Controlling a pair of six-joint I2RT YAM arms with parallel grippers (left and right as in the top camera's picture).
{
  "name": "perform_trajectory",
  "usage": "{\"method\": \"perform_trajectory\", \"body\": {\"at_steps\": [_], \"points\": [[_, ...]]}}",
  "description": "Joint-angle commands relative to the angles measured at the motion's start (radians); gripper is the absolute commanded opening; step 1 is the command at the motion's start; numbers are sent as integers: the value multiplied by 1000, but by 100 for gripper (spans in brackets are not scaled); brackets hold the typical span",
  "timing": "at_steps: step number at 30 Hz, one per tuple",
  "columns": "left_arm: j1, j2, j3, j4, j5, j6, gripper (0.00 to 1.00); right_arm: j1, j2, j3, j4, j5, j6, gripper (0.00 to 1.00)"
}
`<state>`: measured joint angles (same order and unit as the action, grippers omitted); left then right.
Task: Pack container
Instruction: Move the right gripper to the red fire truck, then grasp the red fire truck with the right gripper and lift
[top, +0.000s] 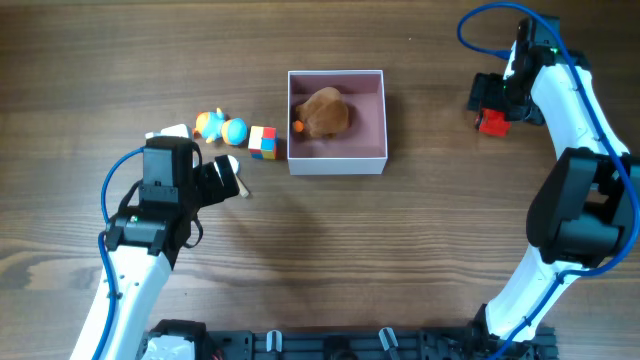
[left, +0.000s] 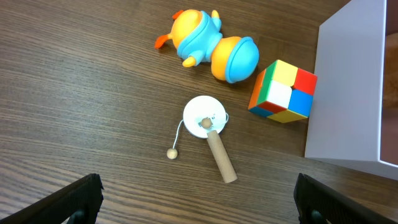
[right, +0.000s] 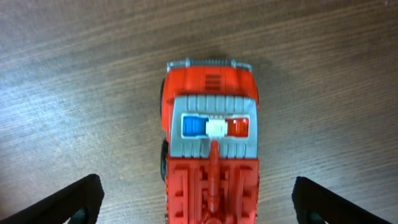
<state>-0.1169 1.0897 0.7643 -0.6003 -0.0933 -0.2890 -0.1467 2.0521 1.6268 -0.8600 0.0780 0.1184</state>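
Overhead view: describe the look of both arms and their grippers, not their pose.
The left arm and right arm have white tubular links joined by bulky black joint housings, each with a thin blue cable looping alongside. The left gripper and right gripper are black and blocky; wrist views show dark fingers.

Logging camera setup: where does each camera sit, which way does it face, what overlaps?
Overhead: above the table, facing straight down; left arm, right arm, box, truck.
Left wrist: on the left arm, facing down at rattle, duck, cube, box wall; left tool at lower corners.
Right wrist: on the right arm, facing down at the truck; right tool at lower corners.
Shared: overhead and left wrist show duck, cube, box; overhead and right wrist, the truck.
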Motion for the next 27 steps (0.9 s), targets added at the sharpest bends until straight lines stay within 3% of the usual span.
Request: {"method": "perform_trajectory", "body": {"at_steps": [1, 7, 20, 27], "points": [[-3, 5, 16, 1, -13, 21, 100, -3, 27, 2, 15, -29, 42, 84], [-3, 5, 16, 1, -13, 21, 100, -3, 67, 2, 25, -35, 42, 80], [-3, 5, 16, 1, -13, 21, 100, -2, 81, 2, -4, -35, 42, 48], [-3, 5, 16, 1, -13, 21, 100, 7, 29, 2, -78, -34, 42, 47]]}}
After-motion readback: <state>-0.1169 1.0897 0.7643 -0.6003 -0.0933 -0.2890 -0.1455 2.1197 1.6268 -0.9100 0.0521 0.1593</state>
